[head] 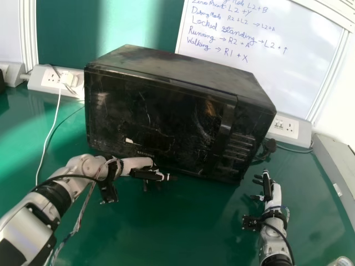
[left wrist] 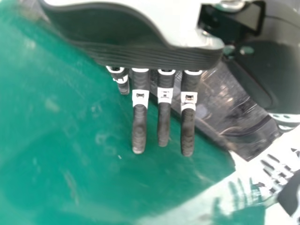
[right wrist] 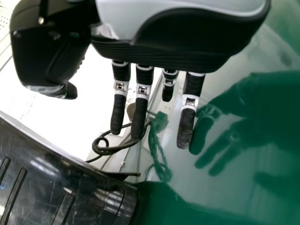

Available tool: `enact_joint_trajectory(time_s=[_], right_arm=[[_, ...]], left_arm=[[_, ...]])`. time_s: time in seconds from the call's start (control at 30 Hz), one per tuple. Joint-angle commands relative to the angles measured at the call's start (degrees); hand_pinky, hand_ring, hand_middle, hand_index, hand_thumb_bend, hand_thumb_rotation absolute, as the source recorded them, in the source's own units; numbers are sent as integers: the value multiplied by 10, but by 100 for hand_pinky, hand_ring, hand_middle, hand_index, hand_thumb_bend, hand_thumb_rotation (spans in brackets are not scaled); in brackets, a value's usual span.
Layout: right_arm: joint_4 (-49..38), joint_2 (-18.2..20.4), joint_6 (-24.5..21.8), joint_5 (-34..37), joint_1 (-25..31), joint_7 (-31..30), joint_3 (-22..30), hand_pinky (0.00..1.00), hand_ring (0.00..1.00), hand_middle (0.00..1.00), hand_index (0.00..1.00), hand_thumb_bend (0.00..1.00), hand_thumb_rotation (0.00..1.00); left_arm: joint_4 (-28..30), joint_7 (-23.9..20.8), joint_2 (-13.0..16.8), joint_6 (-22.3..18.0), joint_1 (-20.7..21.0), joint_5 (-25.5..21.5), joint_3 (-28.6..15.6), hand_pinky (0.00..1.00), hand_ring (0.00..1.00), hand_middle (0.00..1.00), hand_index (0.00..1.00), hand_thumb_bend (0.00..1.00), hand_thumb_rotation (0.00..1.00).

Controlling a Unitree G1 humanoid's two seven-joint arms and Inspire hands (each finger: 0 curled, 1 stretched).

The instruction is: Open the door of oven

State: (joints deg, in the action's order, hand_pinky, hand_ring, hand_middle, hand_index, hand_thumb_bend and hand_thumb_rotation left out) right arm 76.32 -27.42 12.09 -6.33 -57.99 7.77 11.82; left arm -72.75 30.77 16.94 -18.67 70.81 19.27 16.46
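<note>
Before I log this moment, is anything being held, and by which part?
Nothing is held: the left hand and right hand are open and empty.

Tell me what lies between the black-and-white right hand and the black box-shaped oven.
The head view shows a narrow, bare stretch of green tabletop between the right hand and the oven; no object lies in that gap.

The head view's top edge cropped the white handwritten board [head: 302, 69]; the boxy black oven [head: 161, 116] hid its lower left corner.
</note>
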Motion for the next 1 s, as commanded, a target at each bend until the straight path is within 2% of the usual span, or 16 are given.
enact_joint_trajectory(time_s=[0.0, 0.13, 0.23, 0.3, 0.4, 0.43, 0.47, 0.5, 0.63, 0.77, 0.97], right_arm=[[2, -3, -3, 2, 2, 0, 1, 39, 51, 63, 63, 60, 87], [2, -3, -6, -1, 1, 1, -2, 40, 51, 63, 63, 59, 88], [2, -3, -2, 3, 2, 0, 0, 40, 51, 63, 63, 62, 88], [2, -4, -1, -2, 3, 1, -4, 40, 51, 64, 63, 62, 88], [2, -6, -1, -4, 3, -1, -6, 40, 51, 64, 64, 61, 91], [3, -5, -2, -2, 3, -2, -4, 39, 51, 64, 64, 61, 91], [3, -5, -4, -1, 2, -3, -2, 39, 51, 64, 63, 61, 91], [3, -5, -5, -1, 2, -3, -2, 40, 51, 64, 64, 61, 91], [2, -5, 1, -3, 3, -3, -3, 39, 51, 64, 63, 63, 94], [2, -4, -3, 0, 2, 1, 0, 38, 50, 63, 62, 63, 89], [3, -4, -4, 5, 1, -9, 6, 39, 51, 63, 64, 61, 89]], left_arm=[[-7, 43, -15, 14, -30, -10, -8, 53, 62, 66, 49, 49, 4], [8, 43, -19, 33, -28, -25, -19, 48, 63, 70, 49, 49, 6], [19, 45, -17, 44, -26, -31, -23, 52, 66, 72, 49, 50, 6], [26, 42, -17, 52, -26, -36, -30, 54, 66, 70, 49, 50, 6], [41, 35, -16, 55, -30, -44, -36, 65, 73, 73, 49, 50, 6], [48, 32, -15, 52, -33, -45, -36, 62, 72, 73, 49, 50, 6], [55, 28, -14, 50, -35, -45, -36, 56, 66, 70, 50, 50, 6], [61, 27, -13, 44, -39, -49, -40, 53, 63, 69, 50, 50, 6], [82, 28, -11, 36, -49, -58, -50, 52, 60, 66, 50, 50, 6], [95, 35, -7, 23, -54, -67, -59, 50, 60, 65, 50, 50, 6], [131, 67, -7, 16, -68, -112, -88, 40, 51, 58, 50, 50, 6]])
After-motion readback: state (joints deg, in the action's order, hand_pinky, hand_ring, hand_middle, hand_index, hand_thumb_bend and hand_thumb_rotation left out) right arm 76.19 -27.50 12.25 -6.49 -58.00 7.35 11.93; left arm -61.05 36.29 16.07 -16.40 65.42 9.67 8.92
